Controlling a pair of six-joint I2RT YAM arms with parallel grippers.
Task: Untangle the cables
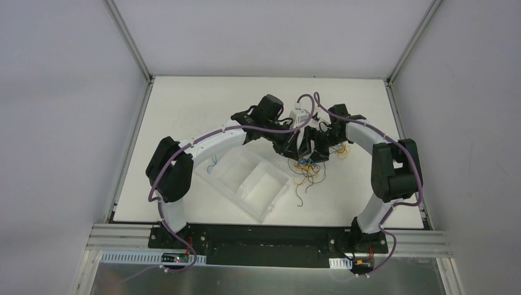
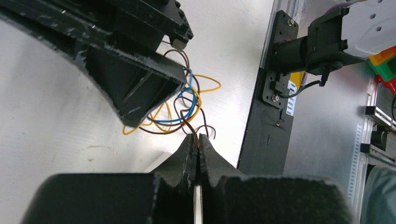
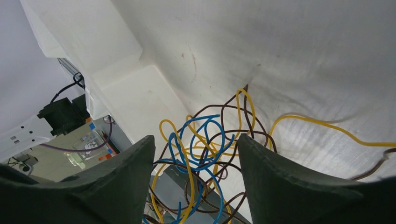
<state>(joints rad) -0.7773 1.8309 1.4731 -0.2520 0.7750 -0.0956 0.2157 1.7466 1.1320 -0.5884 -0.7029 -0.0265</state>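
Observation:
The cables are a tangle (image 1: 306, 165) of thin blue, yellow and dark brown wires on the white table, just below where both grippers meet. My left gripper (image 2: 198, 137) is shut on a dark brown cable (image 2: 186, 120) that runs up from its tips into the tangle (image 2: 180, 109); it also shows in the top view (image 1: 293, 147). My right gripper (image 3: 195, 137) is open, and the tangle (image 3: 205, 149) hangs between its two fingers, touching neither that I can see. It also shows in the top view (image 1: 316, 147). A yellow cable (image 3: 327, 128) trails off to the right.
A clear plastic tray (image 1: 279, 193) with compartments lies to the near left of the tangle, with a small blue wire (image 1: 212, 165) at its left end. Loose brown wire ends (image 1: 301, 187) trail toward me. A few yellow wires (image 1: 341, 149) lie beside the right arm.

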